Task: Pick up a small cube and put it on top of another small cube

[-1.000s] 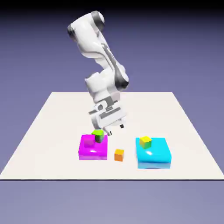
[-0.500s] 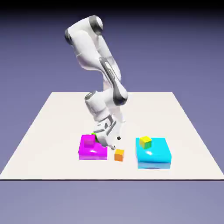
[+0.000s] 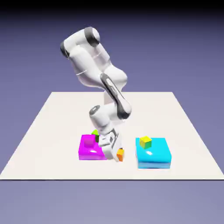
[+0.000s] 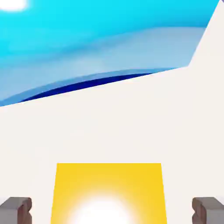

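The tiny orange cube (image 3: 120, 153) sits on the table between the magenta and cyan blocks. My gripper (image 3: 117, 155) is down at table level around it. In the hand view the orange cube (image 4: 108, 192) fills the space between the two grey fingertips (image 4: 15, 210), with a gap of bare table on each side, so the gripper (image 4: 111, 211) stands open and touches nothing. The tiny green cube (image 3: 95, 132) rests on the far part of the magenta block (image 3: 89, 150), mostly hidden behind my wrist.
A flat cyan block (image 3: 154, 155) lies to the exterior view's right, with a small yellow cube (image 3: 145, 141) on top. The cyan block's side (image 4: 87, 39) looms close ahead in the hand view. The white table (image 3: 52, 131) extends behind.
My hand has dropped from above the magenta block and shifted toward the exterior view's right, down to the orange cube. The cubes and blocks have stayed put.
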### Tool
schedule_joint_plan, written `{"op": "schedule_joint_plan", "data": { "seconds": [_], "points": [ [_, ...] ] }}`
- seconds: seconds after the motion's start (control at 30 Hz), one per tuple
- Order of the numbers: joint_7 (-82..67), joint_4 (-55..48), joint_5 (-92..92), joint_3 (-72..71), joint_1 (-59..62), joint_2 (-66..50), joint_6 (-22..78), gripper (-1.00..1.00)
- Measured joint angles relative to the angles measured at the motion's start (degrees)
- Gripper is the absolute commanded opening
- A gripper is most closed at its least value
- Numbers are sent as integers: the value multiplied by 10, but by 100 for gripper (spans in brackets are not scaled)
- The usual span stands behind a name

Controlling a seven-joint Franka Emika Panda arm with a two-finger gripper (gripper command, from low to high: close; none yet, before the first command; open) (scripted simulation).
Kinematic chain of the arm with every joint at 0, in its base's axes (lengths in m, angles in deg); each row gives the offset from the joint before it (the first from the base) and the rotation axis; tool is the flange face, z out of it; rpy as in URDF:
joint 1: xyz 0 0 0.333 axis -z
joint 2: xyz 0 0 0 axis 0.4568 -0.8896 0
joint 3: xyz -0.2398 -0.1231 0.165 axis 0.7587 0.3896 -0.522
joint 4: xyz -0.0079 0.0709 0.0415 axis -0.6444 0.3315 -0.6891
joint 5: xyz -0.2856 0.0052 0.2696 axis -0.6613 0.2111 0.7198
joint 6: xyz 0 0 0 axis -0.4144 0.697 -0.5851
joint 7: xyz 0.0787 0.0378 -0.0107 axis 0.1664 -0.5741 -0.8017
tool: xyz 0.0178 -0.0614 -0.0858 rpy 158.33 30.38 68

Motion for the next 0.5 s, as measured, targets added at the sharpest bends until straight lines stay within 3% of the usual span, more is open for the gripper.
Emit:
{"op": "schedule_joint_plan", "data": {
  "seconds": [0.37,0.5],
  "points": [
    [11,38,16,-210,222,-104,118,-100],
    [-6,-1,43,-240,244,-132,207,-100]
  ]
}}
